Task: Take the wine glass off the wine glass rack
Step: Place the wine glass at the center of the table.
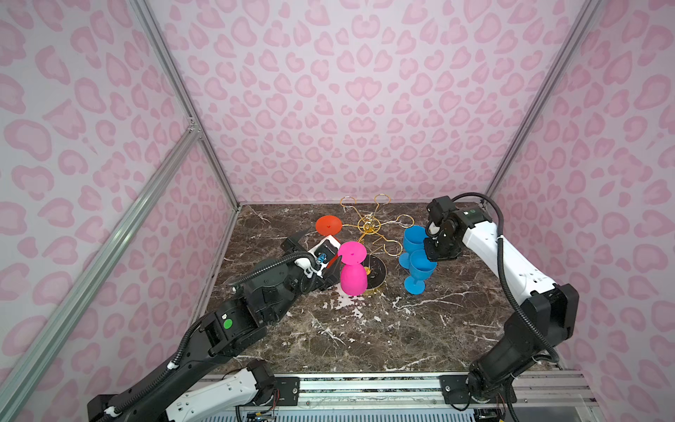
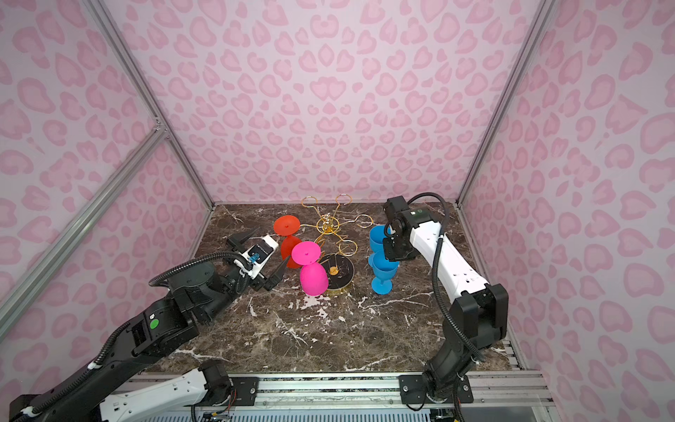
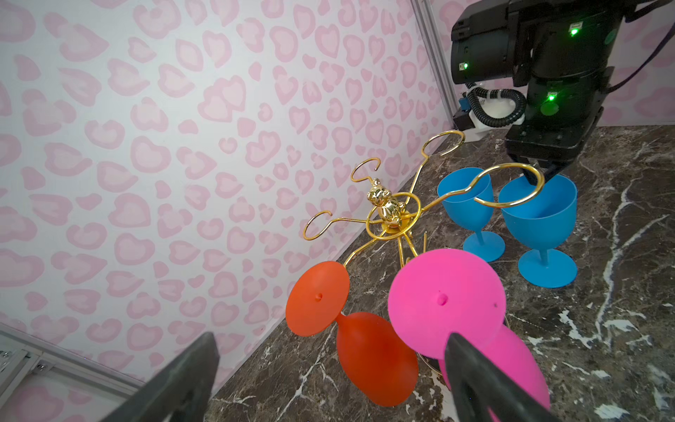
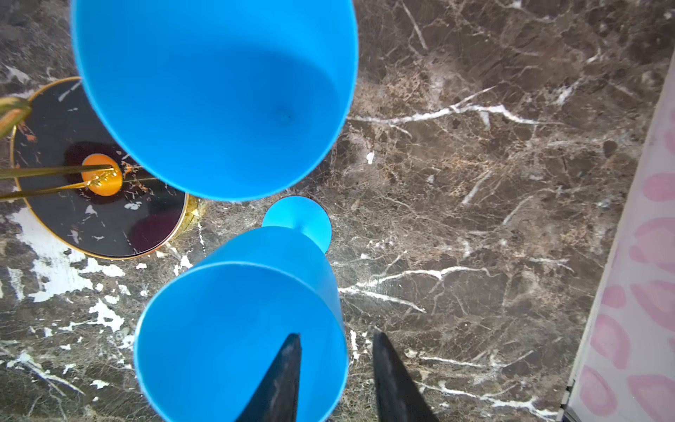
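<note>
Wine glass rack [image 1: 369,223] half emptied: two glasses on the bench [image 1: 365,329], two hanging.

The pink glass [image 1: 352,272] and orange glass [image 2: 290,252] hang bowl-down, each foot caught in a wire loop on the rack's left side. The far blue glass [image 1: 412,237] and near blue glass [image 1: 420,268] stand upright just right of the rack. The right fingers [image 4: 285,376] straddle the near blue glass's rim, one inside the bowl and one outside, narrowly parted and clear of the wall. It stands on its own foot, so this looks like letting go. The left fingers [image 3: 471,376] are spread wide and empty beside the pink glass, probably lined up for the orange one.
</note>
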### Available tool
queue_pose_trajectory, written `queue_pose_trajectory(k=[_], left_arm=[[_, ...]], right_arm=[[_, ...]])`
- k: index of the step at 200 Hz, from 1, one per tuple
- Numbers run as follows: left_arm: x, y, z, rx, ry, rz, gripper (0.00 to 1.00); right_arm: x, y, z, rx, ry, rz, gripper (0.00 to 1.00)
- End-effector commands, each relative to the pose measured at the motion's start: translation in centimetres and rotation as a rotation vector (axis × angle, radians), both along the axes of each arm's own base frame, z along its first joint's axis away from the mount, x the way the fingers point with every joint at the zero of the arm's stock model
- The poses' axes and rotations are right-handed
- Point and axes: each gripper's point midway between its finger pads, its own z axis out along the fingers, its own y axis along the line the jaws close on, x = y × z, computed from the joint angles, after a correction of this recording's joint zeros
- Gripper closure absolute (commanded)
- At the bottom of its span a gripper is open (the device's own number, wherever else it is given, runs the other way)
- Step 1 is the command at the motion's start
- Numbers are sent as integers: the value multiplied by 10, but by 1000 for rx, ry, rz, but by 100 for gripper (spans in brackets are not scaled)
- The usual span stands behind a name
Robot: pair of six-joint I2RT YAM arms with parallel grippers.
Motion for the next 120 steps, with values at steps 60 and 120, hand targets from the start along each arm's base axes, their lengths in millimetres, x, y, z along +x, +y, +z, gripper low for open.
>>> queue_pose_trajectory(k=[60,120], left_arm=[[0,13,30,-156,-22,55,2],[-7,44,71,-539,113,162,2]], right_arm=[[-9,-21,75,1,-163,-25,61],[-22,-7,169,223,-482,27,62]])
